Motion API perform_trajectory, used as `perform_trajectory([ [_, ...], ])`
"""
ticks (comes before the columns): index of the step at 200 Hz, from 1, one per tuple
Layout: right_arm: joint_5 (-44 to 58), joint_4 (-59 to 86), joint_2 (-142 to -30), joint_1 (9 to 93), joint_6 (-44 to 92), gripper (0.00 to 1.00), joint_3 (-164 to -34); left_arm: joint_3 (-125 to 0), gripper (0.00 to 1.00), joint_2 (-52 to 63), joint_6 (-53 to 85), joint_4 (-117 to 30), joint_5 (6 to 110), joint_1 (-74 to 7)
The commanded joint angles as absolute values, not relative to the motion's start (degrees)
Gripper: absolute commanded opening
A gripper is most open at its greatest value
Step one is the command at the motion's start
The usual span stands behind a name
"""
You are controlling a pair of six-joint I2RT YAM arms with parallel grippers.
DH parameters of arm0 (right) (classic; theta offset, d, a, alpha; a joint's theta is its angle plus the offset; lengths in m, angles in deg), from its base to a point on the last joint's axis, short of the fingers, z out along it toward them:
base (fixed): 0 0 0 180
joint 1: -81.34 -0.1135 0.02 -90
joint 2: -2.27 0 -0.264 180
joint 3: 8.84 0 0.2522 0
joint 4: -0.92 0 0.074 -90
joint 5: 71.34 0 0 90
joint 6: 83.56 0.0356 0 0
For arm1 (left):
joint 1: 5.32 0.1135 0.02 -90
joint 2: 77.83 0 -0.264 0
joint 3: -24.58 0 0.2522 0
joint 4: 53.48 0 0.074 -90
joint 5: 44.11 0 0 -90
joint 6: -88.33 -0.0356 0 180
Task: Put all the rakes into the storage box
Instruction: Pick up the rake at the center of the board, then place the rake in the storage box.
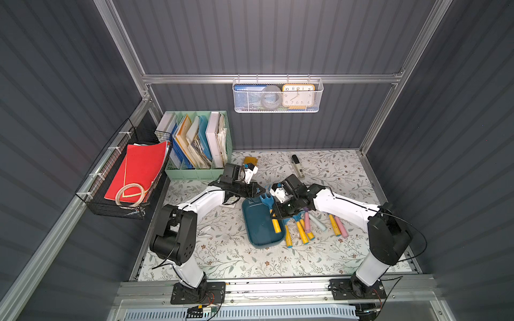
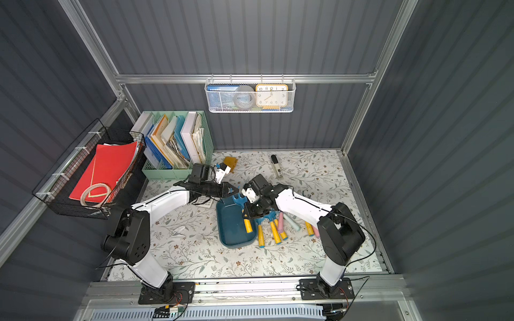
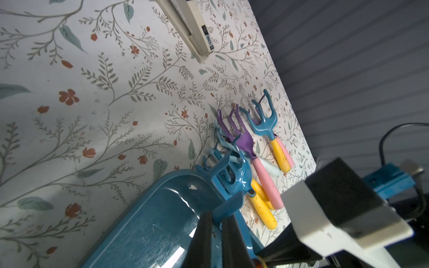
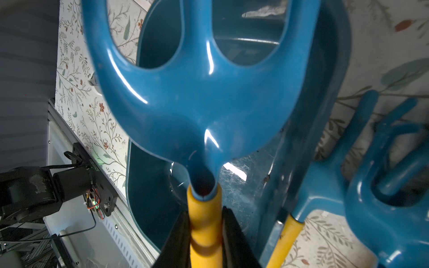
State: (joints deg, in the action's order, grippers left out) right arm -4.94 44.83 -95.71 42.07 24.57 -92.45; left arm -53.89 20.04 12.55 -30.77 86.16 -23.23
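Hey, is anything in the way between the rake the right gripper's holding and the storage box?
Nothing visible. The right gripper holds the rake by its yellow handle right over the storage box, whose floor is bare. The left gripper pinches one of the rake's tines.

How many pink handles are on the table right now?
2. The nearer pink handle lies in the pile beside the storage box; the farther pink handle lies apart, against a yellow handle. The right arm may hide others.
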Motion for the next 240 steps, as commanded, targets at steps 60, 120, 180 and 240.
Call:
perform_trajectory([
  [60, 8.22, 47.85, -95.86, 43.19, 26.4, 0.62, -95.93, -53.88, 0.02, 23.33, 0.51, -13.56, 77.45, -23.51],
  [120, 12.74, 47.27, -95.91, 43.26, 26.41, 0.62, -97.05, -56.46, 0.58, 26.59, -1.09, -9.41, 78.38, -23.78],
  [180, 12.86, 47.44, -97.85, 43.34, 25.6, 0.62, -98.29, -65.35, 0.73, 21.67, 5.37, -4.5, 70.97, -23.83],
  [240, 13.3, 47.55, -99.13, 43.34, 25.96, 0.62, -99.05, -65.1, 0.72, 14.93, 15.67, -1.01, 42.57, -23.86],
])
